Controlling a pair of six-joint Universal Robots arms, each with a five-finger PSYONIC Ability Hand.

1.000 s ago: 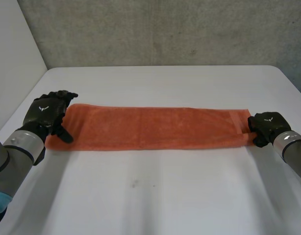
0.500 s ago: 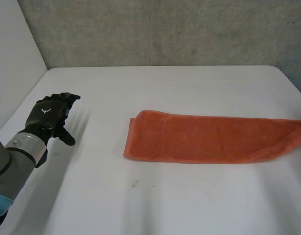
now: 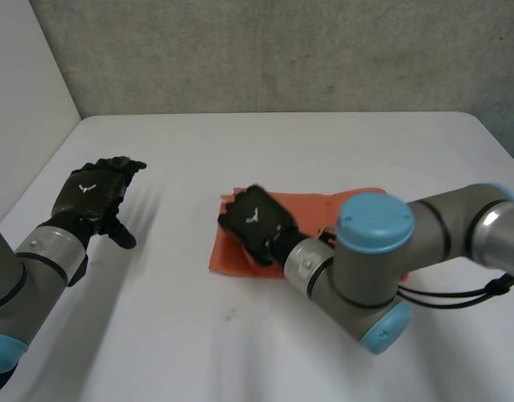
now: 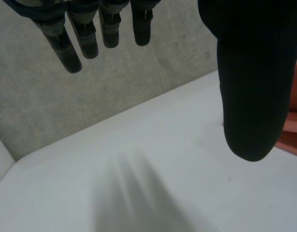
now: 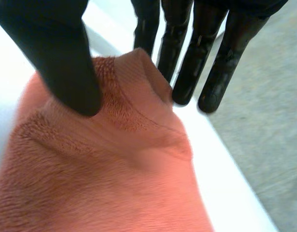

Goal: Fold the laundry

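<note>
Reaches the right arm (image 3: 458, 222) across the orange towel (image 3: 230, 256), which lies folded on the white table (image 3: 274, 142). Sets the right robot hand (image 3: 255, 224) on the towel's end, palm down. Presses the thumb (image 5: 66, 63) on top and straight fingers (image 5: 187, 72) behind a raised fold, pinching the cloth between them. Holds the left robot hand (image 3: 96, 193) well apart from the towel, fingers (image 4: 71, 48) straight and spread, gripping nothing.

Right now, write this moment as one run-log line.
left hand: open, above table | right hand: pinches orange towel near its left end
</note>
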